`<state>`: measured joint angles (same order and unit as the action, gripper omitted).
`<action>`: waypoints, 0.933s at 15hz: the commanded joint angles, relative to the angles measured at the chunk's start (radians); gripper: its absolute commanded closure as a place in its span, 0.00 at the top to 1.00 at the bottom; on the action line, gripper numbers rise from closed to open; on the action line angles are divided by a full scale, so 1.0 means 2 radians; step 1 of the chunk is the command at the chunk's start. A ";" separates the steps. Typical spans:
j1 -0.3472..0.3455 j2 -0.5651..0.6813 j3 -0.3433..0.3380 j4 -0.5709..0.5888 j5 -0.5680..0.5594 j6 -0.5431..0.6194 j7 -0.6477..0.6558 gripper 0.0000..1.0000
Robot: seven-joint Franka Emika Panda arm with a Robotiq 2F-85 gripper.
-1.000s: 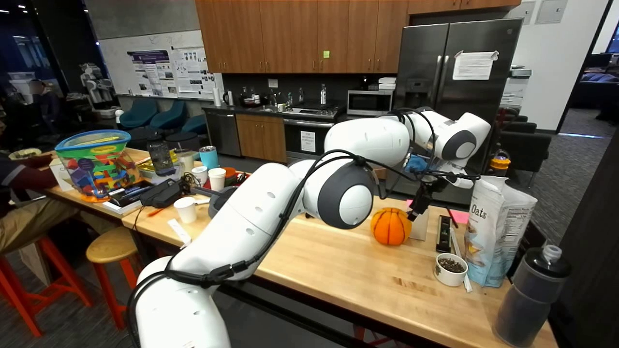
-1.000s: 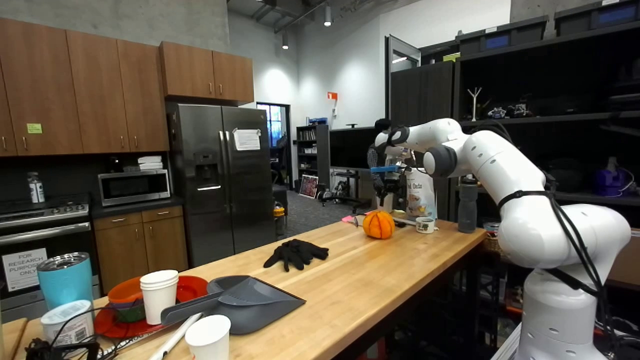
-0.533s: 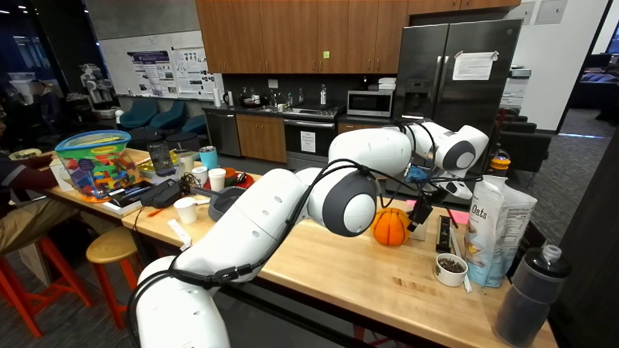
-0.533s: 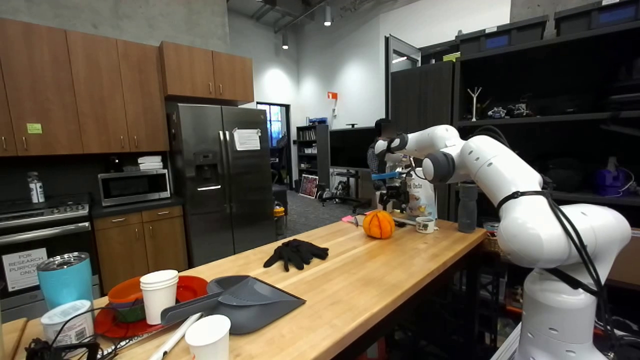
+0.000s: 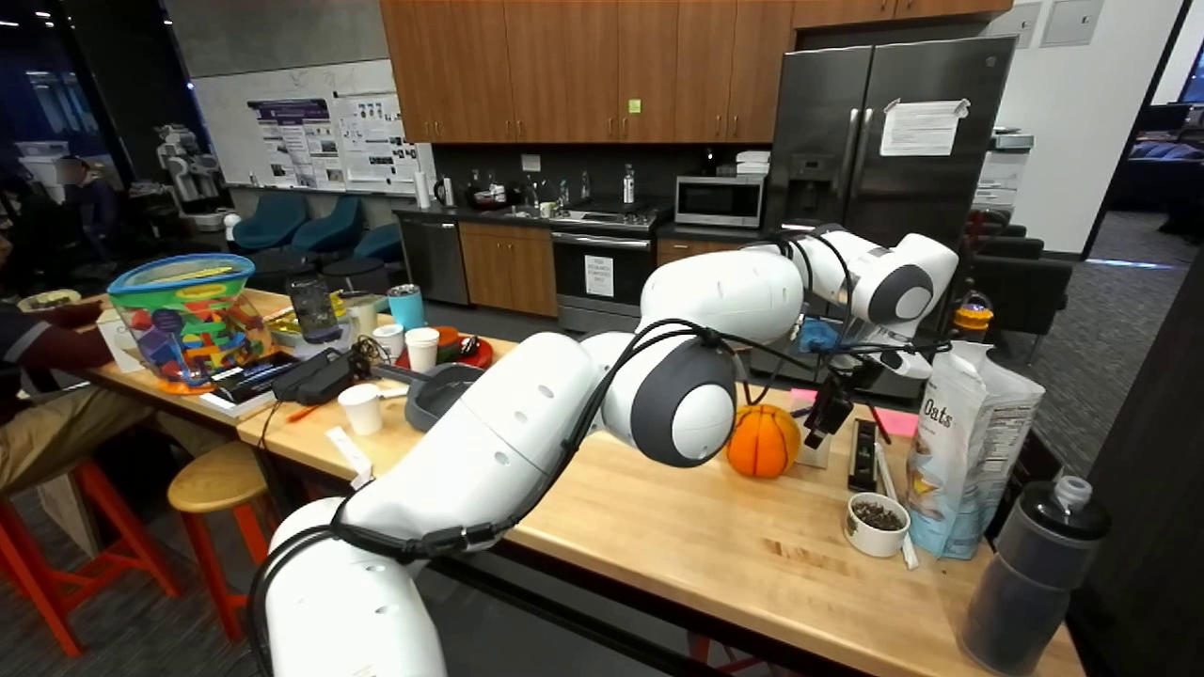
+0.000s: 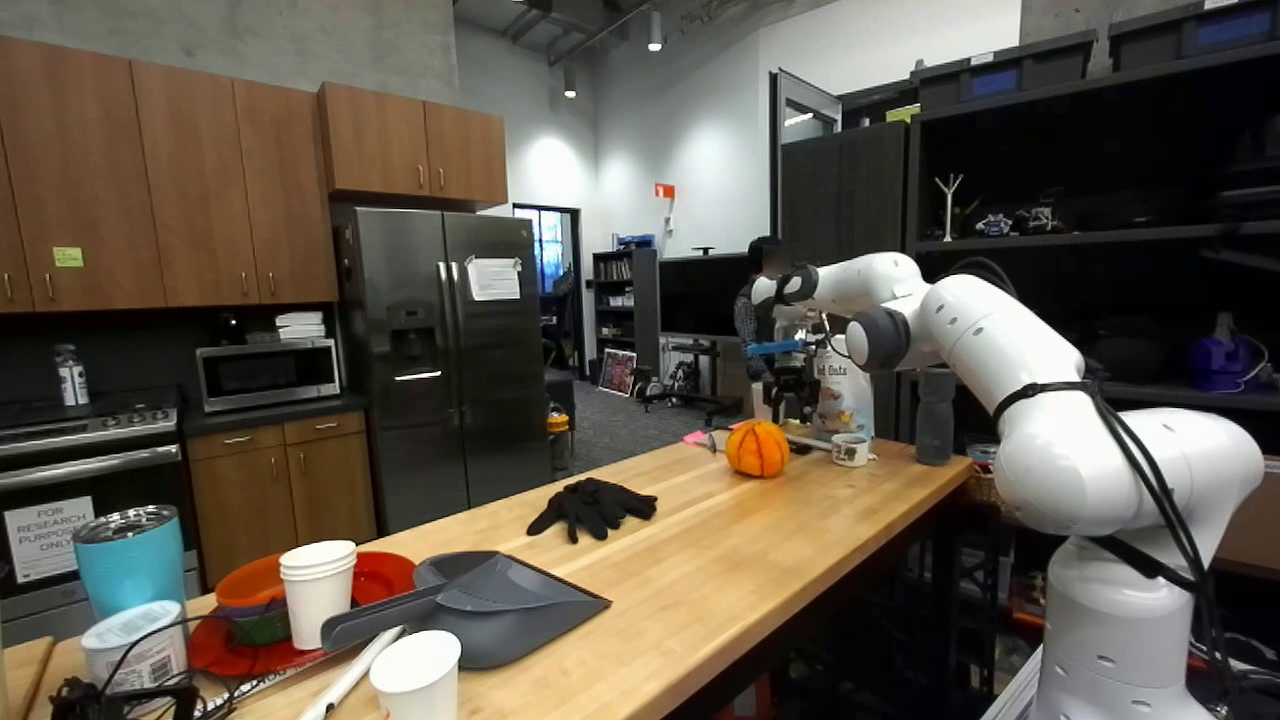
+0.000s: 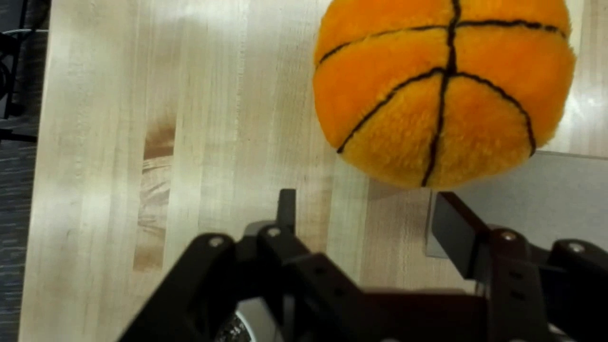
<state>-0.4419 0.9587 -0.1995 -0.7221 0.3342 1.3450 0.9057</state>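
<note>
"On the wooden table (image 6: 720,560), which thing is nearest the robot's gripper (image 7: 365,202)?"

"An orange plush ball (image 7: 441,95) with black basketball seams. It rests on the table just beside the fingers (image 7: 286,206), which stand wide apart, bare wood showing in the gap. A pale gray piece (image 7: 541,209) lies close by, partly hidden behind the ball."

"Is there writing near it?"

"Yes. A tall, pale bag (image 5: 950,461) stands upright toward the table's end, printed 'Oats' in dark letters. Its side panel (image 5: 1006,442) carries small print I cannot make out. Near it are a white cup (image 5: 873,543) of dark bits (image 5: 877,513) and a gray bottle (image 5: 1021,592) with a black lid (image 5: 1063,512)."

"And elsewhere on the table?"

"Farther along lie black gloves (image 6: 593,507), then a gray dustpan (image 6: 530,600), near white paper cups (image 6: 317,600)."

"What can you read farther off?"

"A paper sign (image 6: 50,537) on the oven (image 5: 627,273) says 'FOR RESEARCH PURPOSES ONLY' in capitals. Another sheet (image 6: 494,279) is fixed to the dark refrigerator (image 6: 490,400), its lines too small to read."
</note>
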 commanded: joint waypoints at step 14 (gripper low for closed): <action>0.040 0.012 -0.015 0.025 -0.052 0.050 0.002 0.00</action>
<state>-0.3837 0.9809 -0.2160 -0.6947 0.2569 1.4332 0.9088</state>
